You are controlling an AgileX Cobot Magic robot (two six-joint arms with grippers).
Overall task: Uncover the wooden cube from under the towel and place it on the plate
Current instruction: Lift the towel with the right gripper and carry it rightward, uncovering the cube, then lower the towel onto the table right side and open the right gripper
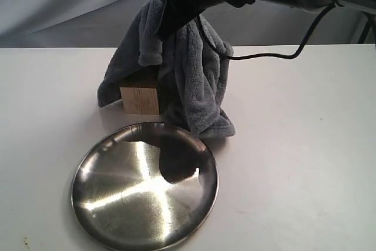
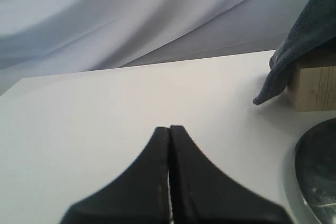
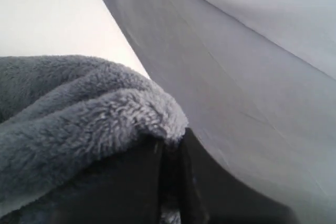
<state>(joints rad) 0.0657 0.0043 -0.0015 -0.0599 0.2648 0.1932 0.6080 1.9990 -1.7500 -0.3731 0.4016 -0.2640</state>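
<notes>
A white table (image 1: 305, 145) stands before a pale grey draped backdrop cloth (image 1: 59, 4) under bright, even light.

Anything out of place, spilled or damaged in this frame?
Nothing stands out. The right gripper holds the towel raised, part of it draped over the wooden cube, which sits square on the table near the plate.
</notes>
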